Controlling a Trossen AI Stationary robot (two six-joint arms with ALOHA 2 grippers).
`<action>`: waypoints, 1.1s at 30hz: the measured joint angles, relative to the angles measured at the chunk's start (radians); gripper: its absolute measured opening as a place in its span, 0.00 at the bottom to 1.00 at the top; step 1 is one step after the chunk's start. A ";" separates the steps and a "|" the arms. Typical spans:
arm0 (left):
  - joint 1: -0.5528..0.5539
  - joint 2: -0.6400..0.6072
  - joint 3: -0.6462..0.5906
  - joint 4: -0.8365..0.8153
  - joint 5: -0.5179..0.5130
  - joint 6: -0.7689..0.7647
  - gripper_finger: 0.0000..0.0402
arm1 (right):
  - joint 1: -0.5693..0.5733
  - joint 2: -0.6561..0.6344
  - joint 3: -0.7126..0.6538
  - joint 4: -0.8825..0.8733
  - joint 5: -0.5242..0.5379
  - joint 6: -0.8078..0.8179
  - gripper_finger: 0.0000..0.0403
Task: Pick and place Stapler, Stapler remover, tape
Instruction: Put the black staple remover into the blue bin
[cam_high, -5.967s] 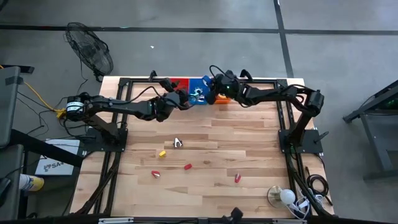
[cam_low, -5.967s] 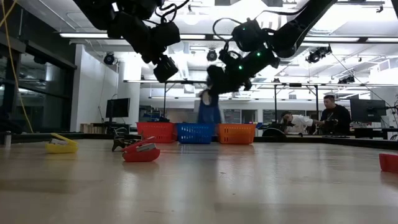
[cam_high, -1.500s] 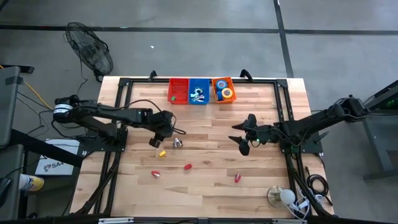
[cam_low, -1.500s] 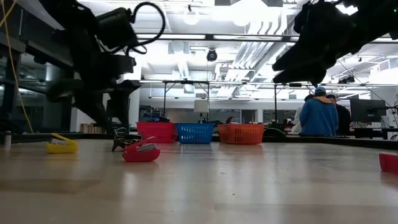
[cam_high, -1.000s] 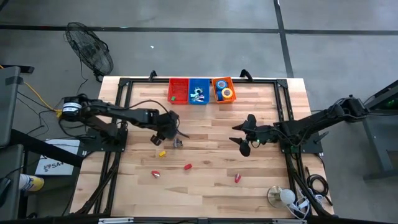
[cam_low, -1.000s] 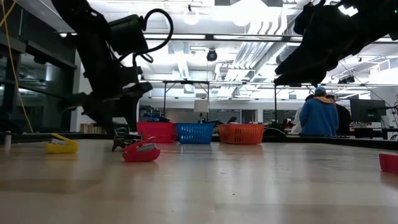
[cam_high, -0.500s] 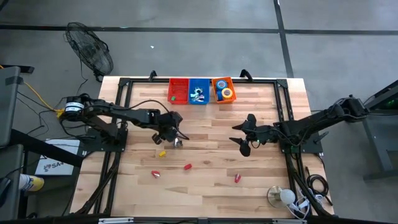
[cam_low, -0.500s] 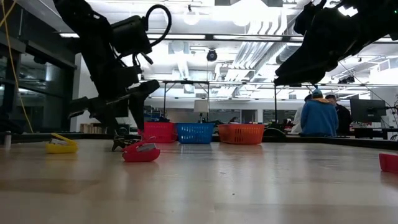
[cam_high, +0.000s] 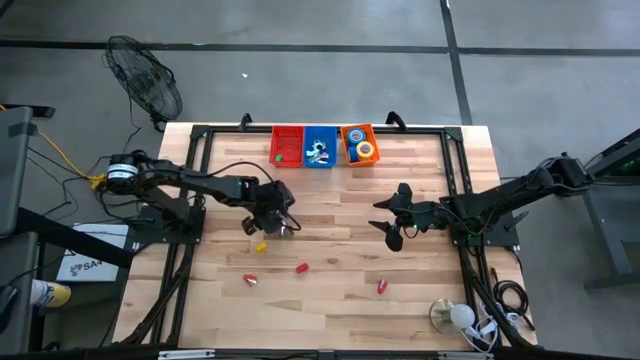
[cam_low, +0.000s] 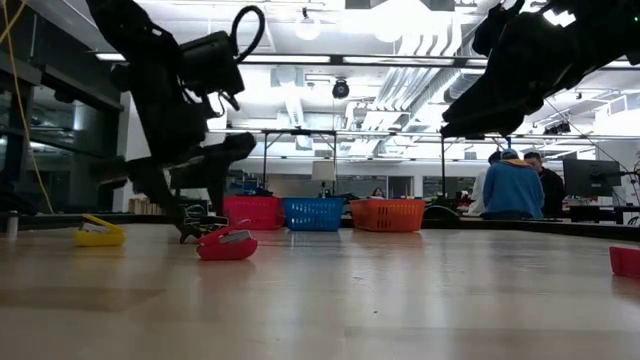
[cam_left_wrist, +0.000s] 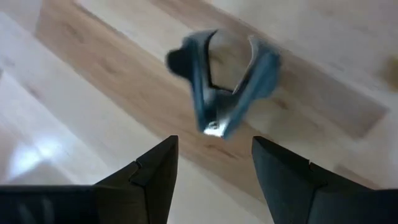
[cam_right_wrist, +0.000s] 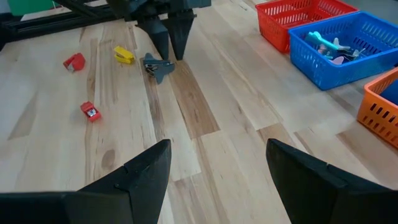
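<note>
A dark blue-grey staple remover (cam_left_wrist: 224, 81) lies on the wooden table left of centre (cam_high: 287, 230), its jaws spread. My left gripper (cam_left_wrist: 214, 168) hangs just above it (cam_right_wrist: 168, 37), pointing steeply down, fingers open, nothing between them. A yellow stapler (cam_high: 261, 246) lies close by toward the near edge. Red staplers lie farther toward the near edge (cam_high: 301, 268), (cam_high: 250, 280), (cam_high: 381, 286). Tape rolls (cam_high: 362, 148) sit in the orange basket. My right gripper (cam_high: 388, 232) waits open above the table's right half (cam_right_wrist: 217, 174).
Three baskets stand in a row at the far edge: red (cam_high: 287, 146), blue (cam_high: 320, 146) holding several staple removers, orange (cam_high: 359, 144). Black frame rails (cam_high: 195, 180) run along the table's sides. Bare wood lies between the two arms. People stand in the room beyond the table (cam_low: 513, 188).
My left gripper has rolled about the line it points along while coming down over the staple remover; its fingers remain open. The staple remover and the staplers have not moved.
</note>
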 joint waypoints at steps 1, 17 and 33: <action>0.000 0.010 0.000 0.011 0.008 0.000 0.50 | 0.000 0.000 0.000 0.000 0.000 0.002 0.63; -0.034 0.061 0.001 0.088 0.110 0.018 0.50 | 0.000 0.000 -0.001 0.013 0.001 0.002 0.63; -0.035 0.062 0.000 0.138 0.259 -0.067 0.31 | 0.000 0.000 -0.001 0.015 0.001 0.009 0.63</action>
